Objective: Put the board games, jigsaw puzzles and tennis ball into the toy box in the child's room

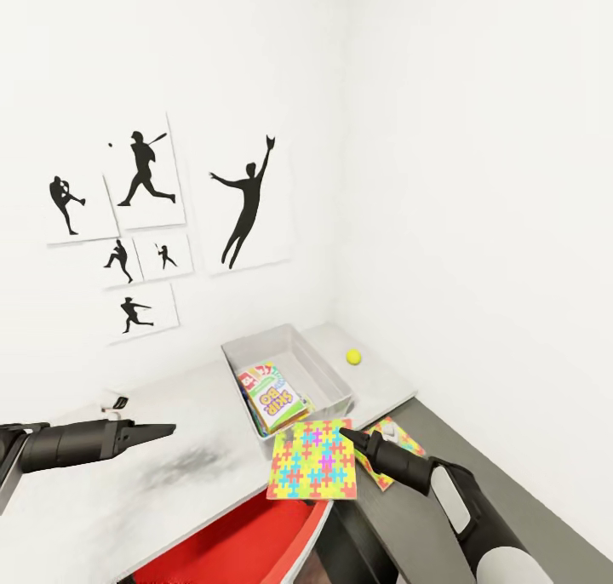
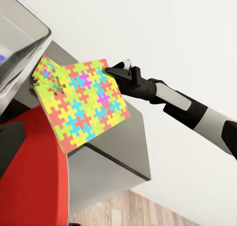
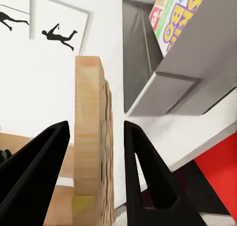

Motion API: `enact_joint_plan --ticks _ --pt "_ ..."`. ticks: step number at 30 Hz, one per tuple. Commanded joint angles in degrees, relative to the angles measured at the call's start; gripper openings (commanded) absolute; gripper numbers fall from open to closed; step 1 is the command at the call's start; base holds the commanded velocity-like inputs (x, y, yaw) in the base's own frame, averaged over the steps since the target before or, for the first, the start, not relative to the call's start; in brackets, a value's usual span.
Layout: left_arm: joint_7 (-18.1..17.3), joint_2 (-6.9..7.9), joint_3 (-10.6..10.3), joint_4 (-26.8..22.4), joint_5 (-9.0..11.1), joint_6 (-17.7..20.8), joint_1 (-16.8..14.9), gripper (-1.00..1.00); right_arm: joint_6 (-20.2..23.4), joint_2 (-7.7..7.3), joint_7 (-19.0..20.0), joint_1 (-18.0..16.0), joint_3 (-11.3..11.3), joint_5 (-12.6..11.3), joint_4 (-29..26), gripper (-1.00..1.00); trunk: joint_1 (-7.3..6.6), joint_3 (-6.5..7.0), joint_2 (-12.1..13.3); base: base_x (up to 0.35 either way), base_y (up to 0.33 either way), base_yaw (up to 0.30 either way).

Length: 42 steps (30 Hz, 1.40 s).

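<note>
While lifted on edge between the right gripper (image 1: pixel 345 433) fingers (image 3: pixel 42 167), one jigsaw puzzle (image 1: pixel 312 471) hangs just beside the toy box (image 1: pixel 328 365), presumably for tipping in over board games (image 1: pixel 271 397). Second puzzle (image 1: pixel 398 442) half hidden behind. Tennis ball (image 1: pixel 353 357) waiting on the tabletop (image 1: pixel 170 414). Left gripper (image 1: pixel 166 431): wide open, holding nothing.

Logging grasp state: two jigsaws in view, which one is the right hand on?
The larger-looking jigsaw puzzle, lifted and tilted just in front of the toy box; the right hand straddles its edge. The other puzzle lies flat on the table behind that arm.
</note>
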Motion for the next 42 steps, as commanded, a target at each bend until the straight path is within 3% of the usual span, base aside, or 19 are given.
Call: enact_joint_plan --ticks 1,13,20,42 --pt "-0.2 0.01 0.0 0.0 0.0 0.6 0.0 1.0 0.3 0.02 0.1 0.0 -0.1 -0.1 0.0 -1.0 0.02 0.0 -0.1 0.0 0.0 0.258" --pt "-0.2 0.01 0.1 1.6 0.3 0.5 0.0 1.0 0.3 0.0 0.3 0.0 -0.1 -0.1 0.1 -1.0 0.02 0.44 -0.1 0.035 0.027 0.221" --pt "-0.2 0.08 0.3 2.0 0.4 0.5 0.0 1.0 0.4 -0.8 0.4 0.0 -0.1 -0.2 0.1 -1.0 0.02 0.46 -0.1 0.111 0.11 0.021" --pt "-0.2 0.09 0.4 2.0 0.4 0.4 0.0 1.0 -2.5 -0.95 0.4 -0.2 -0.5 -0.2 0.1 -1.0 0.02 0.46 -0.1 0.084 0.032 0.001"
